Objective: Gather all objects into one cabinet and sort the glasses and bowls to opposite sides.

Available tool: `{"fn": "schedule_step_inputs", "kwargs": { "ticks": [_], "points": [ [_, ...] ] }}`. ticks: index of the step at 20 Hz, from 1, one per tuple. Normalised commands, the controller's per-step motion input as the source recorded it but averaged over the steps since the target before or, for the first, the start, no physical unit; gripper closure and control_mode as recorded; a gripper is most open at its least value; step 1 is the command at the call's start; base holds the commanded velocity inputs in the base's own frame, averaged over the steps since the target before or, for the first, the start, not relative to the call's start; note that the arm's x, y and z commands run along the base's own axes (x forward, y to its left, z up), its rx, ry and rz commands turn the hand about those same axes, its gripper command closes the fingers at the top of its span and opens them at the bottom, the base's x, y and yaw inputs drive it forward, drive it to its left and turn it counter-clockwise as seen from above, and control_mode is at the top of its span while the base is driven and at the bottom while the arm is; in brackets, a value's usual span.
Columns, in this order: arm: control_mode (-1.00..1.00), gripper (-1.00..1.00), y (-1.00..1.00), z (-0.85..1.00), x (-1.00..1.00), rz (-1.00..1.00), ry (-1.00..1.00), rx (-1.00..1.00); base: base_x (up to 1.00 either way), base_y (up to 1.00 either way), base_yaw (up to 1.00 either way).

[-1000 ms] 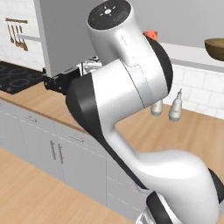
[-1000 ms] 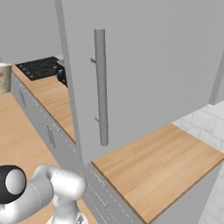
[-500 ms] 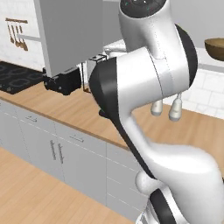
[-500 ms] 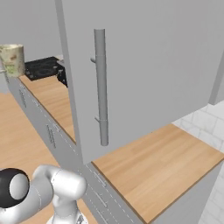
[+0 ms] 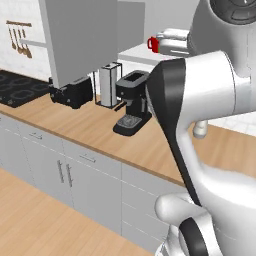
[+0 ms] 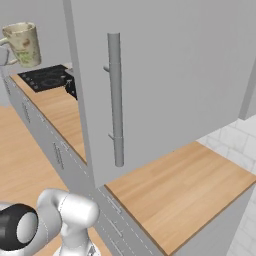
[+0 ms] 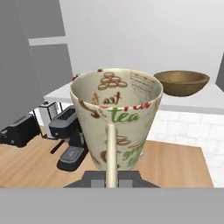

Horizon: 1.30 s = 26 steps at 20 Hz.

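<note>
Above the counter (image 7: 175, 162) | fingers grasping printed mug (image 7: 116, 127) | wooden bowl (image 7: 181, 82) on shelf behind

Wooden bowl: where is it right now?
In the hand view the wooden bowl sits on a white shelf at upper right, behind and right of the printed mug held up front.

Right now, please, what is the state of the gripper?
Gripper: closed on the cream printed mug, held by its handle.
</note>
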Motion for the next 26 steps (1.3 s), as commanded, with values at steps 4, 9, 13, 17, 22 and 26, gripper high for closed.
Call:
{"fn": "schedule_step_inputs", "kwargs": {
  "ticks": [4, 9, 13, 17, 22, 26],
  "points": [
    [-1.0, 1.0, -0.82, 0.37, 0.36, 0.0, -0.16, 0.0, 0.0, 0.0, 0.0],
    [-1.0, 1.0, -0.15, 0.02, 0.08, 0.0, -0.05, -0.01, 0.0, 0.0, 0.0],
    [-1.0, 1.0, -0.67, 0.09, 0.67, 0.0, 0.03, 0.0, 0.0, 0.0, 0.0],
    [-1.0, 1.0, -0.1, 0.0, 0.11, 0.0, 0.01, -0.01, 0.0, 0.0, 0.0],
    [-1.0, 1.0, -0.38, 0.0, 0.94, -0.01, 0.3, 0.0, 0.0, 0.0, 0.0],
    [-1.0, 1.0, 0.0, 0.0, 0.11, 0.0, 0.02, -0.02, 0.0, 0.0, 0.0]
  ]
}}
